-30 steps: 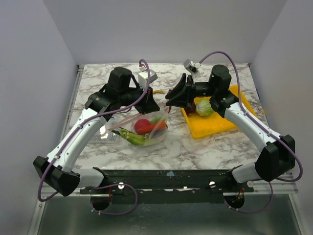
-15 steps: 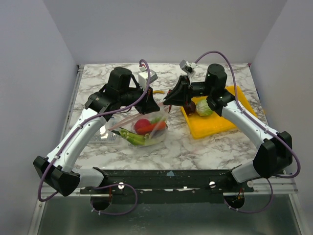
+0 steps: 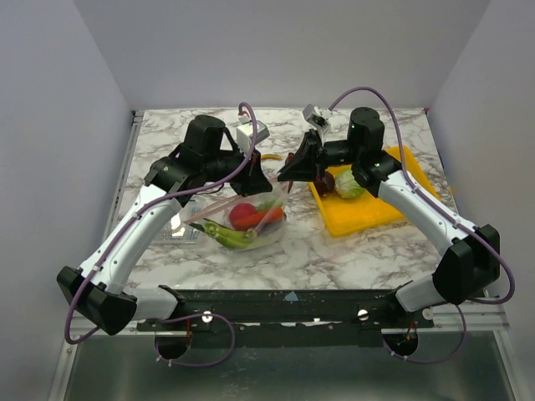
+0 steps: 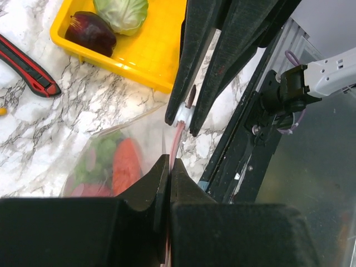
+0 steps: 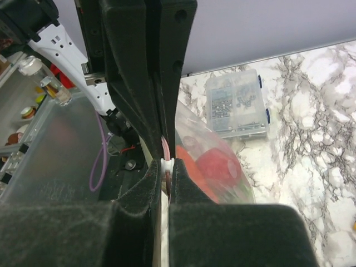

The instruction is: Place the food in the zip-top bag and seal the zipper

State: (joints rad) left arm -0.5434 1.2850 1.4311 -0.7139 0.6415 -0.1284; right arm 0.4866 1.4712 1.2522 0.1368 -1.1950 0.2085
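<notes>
zipper [image 4: 176, 139] pinched by left claw [image 4: 169, 164] and right claw [image 5: 165, 165], cabbage [image 4: 122, 13] in tray [image 4: 158, 53]

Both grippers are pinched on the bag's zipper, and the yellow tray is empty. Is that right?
Not quite. The left gripper and right gripper are both pinched on the zipper, but the yellow tray is not empty: the cabbage and the maroon round piece lie in it, as the left wrist view shows.

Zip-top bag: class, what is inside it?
Through the zip-top bag show a red round piece, an orange piece and green pieces. Anything beneath them is covered.
</notes>
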